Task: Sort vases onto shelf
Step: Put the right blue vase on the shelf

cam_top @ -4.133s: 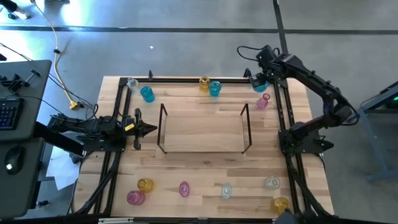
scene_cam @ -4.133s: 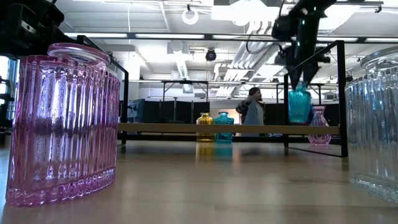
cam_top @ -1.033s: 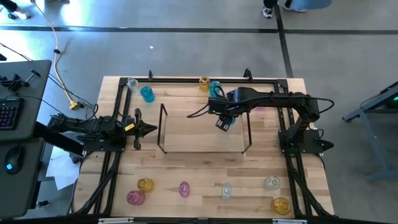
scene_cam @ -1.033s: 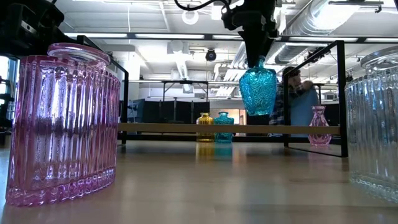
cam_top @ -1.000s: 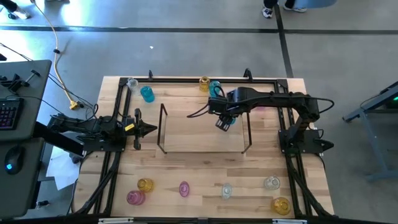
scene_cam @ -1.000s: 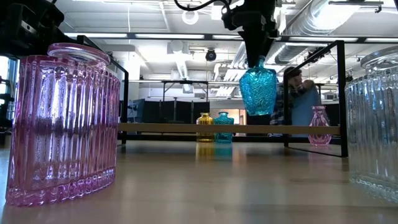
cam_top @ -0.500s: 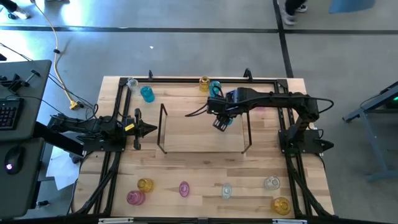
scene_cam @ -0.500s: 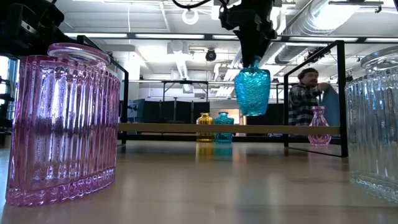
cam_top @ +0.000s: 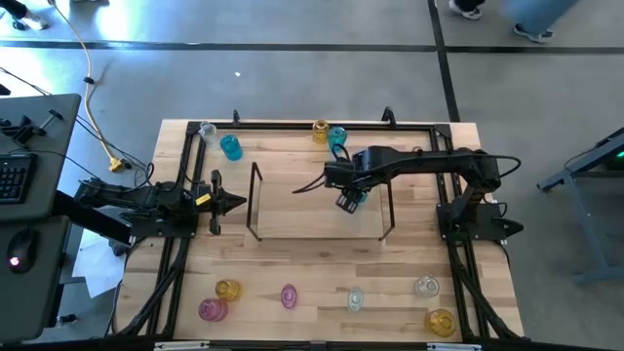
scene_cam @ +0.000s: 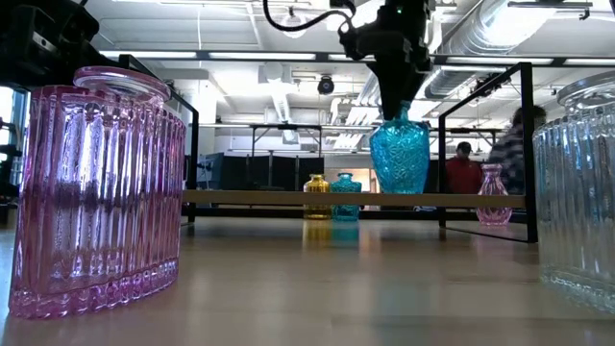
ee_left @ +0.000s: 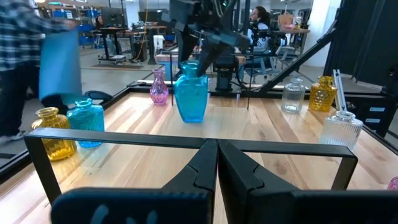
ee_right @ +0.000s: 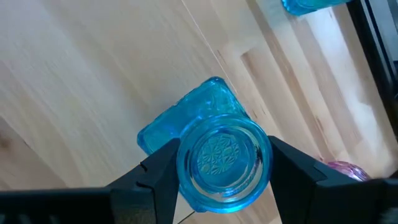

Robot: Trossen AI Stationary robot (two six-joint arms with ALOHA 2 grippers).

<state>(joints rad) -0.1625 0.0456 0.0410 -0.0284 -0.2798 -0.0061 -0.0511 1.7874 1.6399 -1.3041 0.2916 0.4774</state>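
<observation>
In the low view, a pink ribbed vase [scene_cam: 96,192] at the left edge blocked much of the table. Beyond, upper centre, the right gripper [scene_cam: 399,96] clasped a blue vase [scene_cam: 400,156] by its neck over the shelf [cam_top: 317,205]; whether its base touched was unclear. The left gripper [cam_top: 239,203] waited closed, centre left.

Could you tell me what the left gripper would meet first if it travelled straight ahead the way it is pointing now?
Probably the near wire end frame of the shelf. The shut left gripper points at it from close by. Farther along stands the blue vase in the right gripper.
</observation>
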